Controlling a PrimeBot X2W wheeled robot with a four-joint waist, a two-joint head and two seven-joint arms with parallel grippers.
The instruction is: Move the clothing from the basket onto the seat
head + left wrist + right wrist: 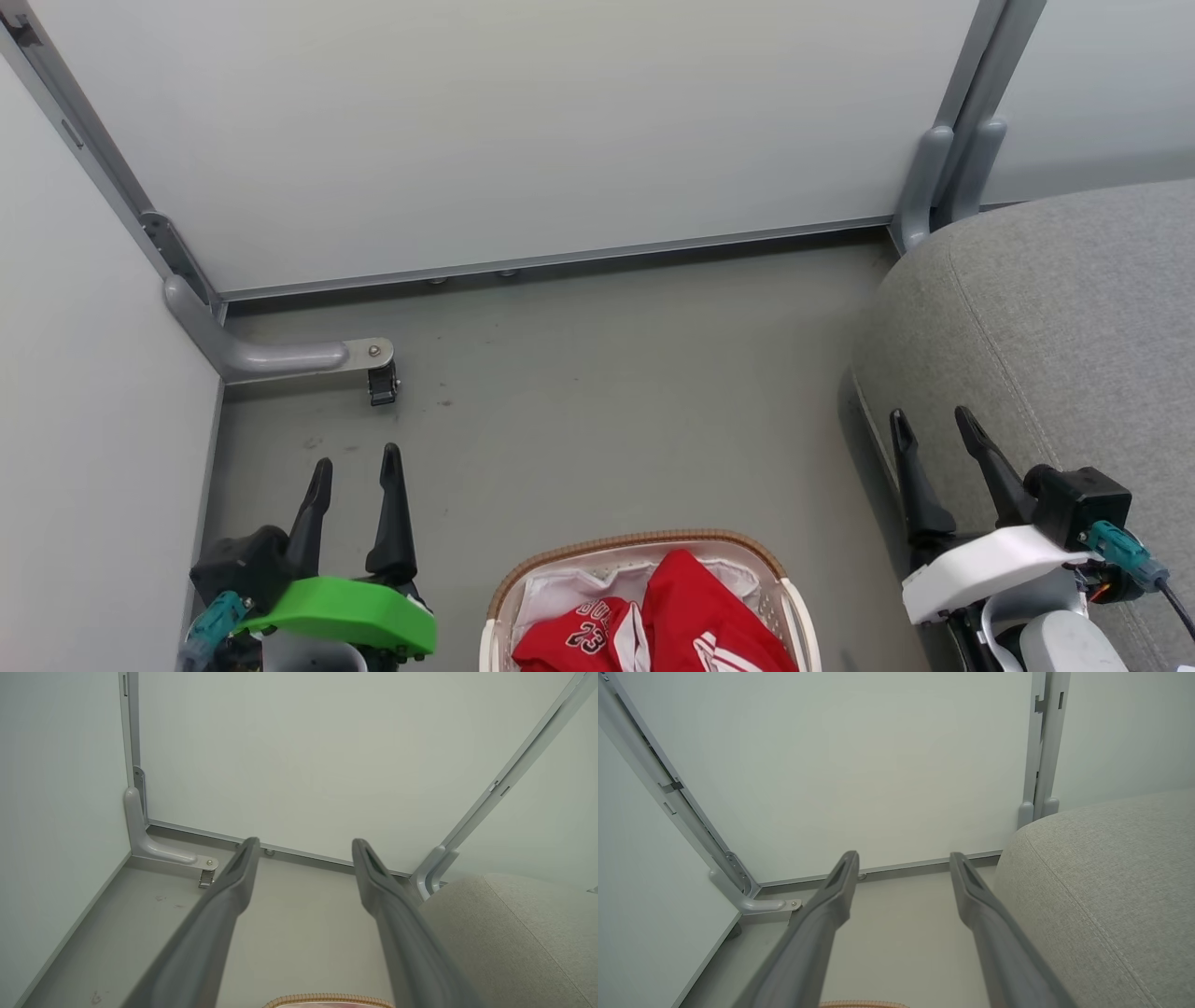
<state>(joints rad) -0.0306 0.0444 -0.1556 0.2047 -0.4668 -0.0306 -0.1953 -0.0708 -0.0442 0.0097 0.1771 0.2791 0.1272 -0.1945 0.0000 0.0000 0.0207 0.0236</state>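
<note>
The red clothing (pixel 686 621) with white trim and a "23" lies bunched in the basket (pixel 560 558), a white basket with a brown woven-look rim at the bottom centre of the head view. The grey fabric seat (pixel 1064 317) fills the right side. My left gripper (pixel 357 459) hangs open to the left of the basket, above the floor. My right gripper (pixel 934 422) stands open to the right of the basket, in front of the seat's edge. Nothing is between either pair of fingers. A sliver of basket rim (pixel 327 998) appears under the left fingers.
Pale partition walls close off the far side and the left. A grey bracket foot with a small caster (pixel 381 383) juts onto the floor at the left corner. Twin grey posts (pixel 952 177) stand beside the seat's far corner. Grey floor (pixel 607 392) lies beyond the basket.
</note>
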